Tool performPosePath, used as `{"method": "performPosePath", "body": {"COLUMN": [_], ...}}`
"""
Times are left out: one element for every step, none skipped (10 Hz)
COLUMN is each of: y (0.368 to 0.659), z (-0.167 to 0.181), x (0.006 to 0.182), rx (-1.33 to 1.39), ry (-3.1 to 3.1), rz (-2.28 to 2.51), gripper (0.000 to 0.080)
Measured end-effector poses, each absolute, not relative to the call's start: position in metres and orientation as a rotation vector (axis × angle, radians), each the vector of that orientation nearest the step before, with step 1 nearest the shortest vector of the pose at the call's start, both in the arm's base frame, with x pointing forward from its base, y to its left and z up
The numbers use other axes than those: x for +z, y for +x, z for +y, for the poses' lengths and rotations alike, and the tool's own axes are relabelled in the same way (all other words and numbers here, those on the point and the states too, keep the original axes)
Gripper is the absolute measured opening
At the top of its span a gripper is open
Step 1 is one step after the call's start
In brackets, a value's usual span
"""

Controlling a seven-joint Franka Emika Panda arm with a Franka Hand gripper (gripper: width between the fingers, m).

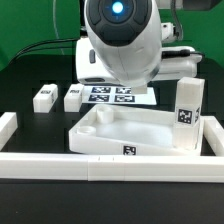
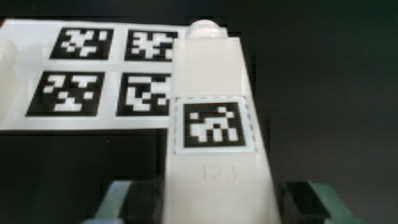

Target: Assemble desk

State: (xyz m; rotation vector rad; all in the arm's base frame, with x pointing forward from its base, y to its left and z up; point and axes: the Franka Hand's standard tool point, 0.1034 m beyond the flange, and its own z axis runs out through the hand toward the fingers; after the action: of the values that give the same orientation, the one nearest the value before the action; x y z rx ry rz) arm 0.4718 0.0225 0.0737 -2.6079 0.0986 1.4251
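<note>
Likely the leg [image 2: 210, 110] is light, stiff plastic with smooth, somewhat slippery faces; it is held in the air over the marker board [image 2: 89, 75]. The gripper [image 2: 214, 200] is closed, its fingers [image 2: 121, 200] gripping one end of the leg. Pinching across the two flat long sides should hold it square.
</note>
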Motion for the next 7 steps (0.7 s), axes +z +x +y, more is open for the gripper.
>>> {"method": "performPosePath", "body": {"y": [0.473,0.483,0.494,0.510,0.524,0.531,0.534], "z": [0.021,0.017,0.013,0.010,0.009,0.008,0.006], "x": [0.073,0.073,0.088,0.106,0.119,0.117,0.114], "rx": [1.419,1.341,1.278,1.180,1.082,0.977,0.854], "ry": [-2.609,-2.641,-2.670,-2.707,-2.752,-2.796,-2.845], "rz": [0.097,0.056,0.055,0.036,0.030,0.036,0.048], "gripper": [0.0288,0.0288,0.0288,0.0288,0.0288,0.0288,0.0288]}}
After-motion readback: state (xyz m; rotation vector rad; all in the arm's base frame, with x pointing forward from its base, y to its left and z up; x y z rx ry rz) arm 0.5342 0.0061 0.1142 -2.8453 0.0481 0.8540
